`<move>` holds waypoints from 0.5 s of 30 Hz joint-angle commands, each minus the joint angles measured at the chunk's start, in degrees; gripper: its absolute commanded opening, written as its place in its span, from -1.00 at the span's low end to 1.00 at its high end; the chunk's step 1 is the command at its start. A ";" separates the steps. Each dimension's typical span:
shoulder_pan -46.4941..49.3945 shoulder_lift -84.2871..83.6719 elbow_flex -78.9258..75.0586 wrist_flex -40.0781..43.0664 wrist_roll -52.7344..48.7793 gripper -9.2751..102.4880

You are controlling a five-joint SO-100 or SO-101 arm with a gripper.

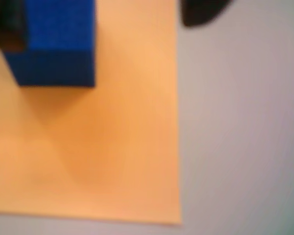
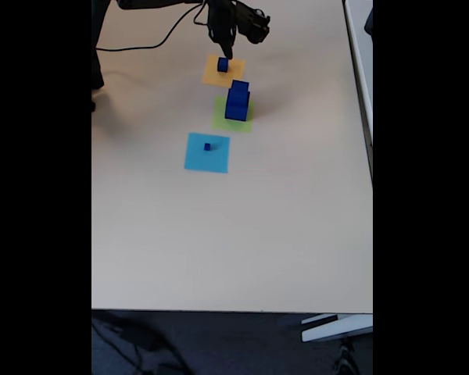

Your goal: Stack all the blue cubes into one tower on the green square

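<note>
Two dark fingers flank a blue cube point(image 1: 59, 41) in the wrist view: one finger point(image 1: 7, 24) overlaps its left side at the frame's top-left corner, the other fingertip point(image 1: 201, 12) sits well off to the right, clear of it. So the jaws stand apart, not clamped. Whether the left finger touches the cube, can't tell, too blurred.

In the fixed view the gripper point(image 2: 225, 48) hangs just beyond and slightly right of that small cube point(image 2: 223, 65), which sits upright on the orange square point(image 2: 213, 76), toward the patch's far edge. No long axis; its faces run roughly parallel to the patch edges.

Just nearer the camera: the green square point(image 2: 220, 121), carrying a stack of blue cubes point(image 2: 238, 101), bigger one below, smaller on top, edges roughly aligned, upright. Stack sits on the green patch's right half.

Nearer again: light-blue square point(image 2: 195, 156) with a tiny blue cube point(image 2: 207, 146) near its centre.

The three patches line up down the worktop point(image 2: 258, 234), in its far half. Surface is plain beige, bare toward the near edge. Black cable point(image 2: 148, 43) trails across the far-left corner. Dark floor below the near edge.
</note>
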 commanded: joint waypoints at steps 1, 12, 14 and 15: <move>-0.88 0.44 -0.09 0.18 0.70 -0.55; 0.18 1.41 2.02 0.26 -0.35 -0.50; 0.26 1.67 2.02 0.26 -0.79 -0.48; 0.26 1.85 1.93 0.26 -0.97 -0.48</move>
